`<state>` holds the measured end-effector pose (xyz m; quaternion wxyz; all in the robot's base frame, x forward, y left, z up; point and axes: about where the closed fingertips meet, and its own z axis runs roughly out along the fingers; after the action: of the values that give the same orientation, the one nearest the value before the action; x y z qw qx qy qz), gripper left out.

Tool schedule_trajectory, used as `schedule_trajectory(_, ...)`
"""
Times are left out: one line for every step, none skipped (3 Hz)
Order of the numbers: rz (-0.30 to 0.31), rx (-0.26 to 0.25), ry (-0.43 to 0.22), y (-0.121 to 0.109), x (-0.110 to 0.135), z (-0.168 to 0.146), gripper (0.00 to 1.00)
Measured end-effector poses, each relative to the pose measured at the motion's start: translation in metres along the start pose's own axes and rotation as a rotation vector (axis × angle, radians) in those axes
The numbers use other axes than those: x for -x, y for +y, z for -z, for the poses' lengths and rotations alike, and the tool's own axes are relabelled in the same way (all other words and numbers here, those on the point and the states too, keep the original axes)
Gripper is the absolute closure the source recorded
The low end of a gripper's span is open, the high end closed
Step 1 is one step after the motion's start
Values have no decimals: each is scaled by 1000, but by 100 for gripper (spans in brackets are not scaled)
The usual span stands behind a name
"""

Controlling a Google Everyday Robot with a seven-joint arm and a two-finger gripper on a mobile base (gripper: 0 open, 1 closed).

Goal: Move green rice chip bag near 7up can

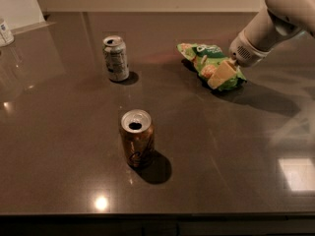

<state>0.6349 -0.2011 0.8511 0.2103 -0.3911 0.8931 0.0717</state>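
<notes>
Dark polished desk (221,181), glossy, lamp glare near the front edge, pale wall behind. 7up can (115,58) stands upright at back left, top opened. Brown-orange can with cursive script (137,139) stands upright front centre, also opened, well apart from the other can. Green rice chip bag (201,58) lies flat at back right, crinkled, its long axis running from the upper left down toward the right; well apart from the 7up can, with bare desk between them. White arm (268,28) comes in from the upper right corner. Gripper (220,77) sits at the bag's right end, a tan pad lying over the foil and touching it. Whether it has closed on the bag or only rests there: cannot tell, the underside is hidden. Handling judgement: the bag is light and soft, mostly air and brittle chips, with a slick film skin. A hard squeeze through the middle would likely crush the contents and the puffed body could squirm out. The better hold looks like the flat crimped end seam or a pinched fold near it. Lifted by one end it will probably sag and swing. Approach the 7up can slowly; an opened can would tip easily if nudged.
</notes>
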Motion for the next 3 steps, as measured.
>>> schedule_trajectory(59, 59, -18, 34, 22, 7, 88)
schedule_trajectory(103, 121, -31, 67, 41, 3, 100)
schedule_trajectory(140, 174, -40, 95, 57, -5, 100)
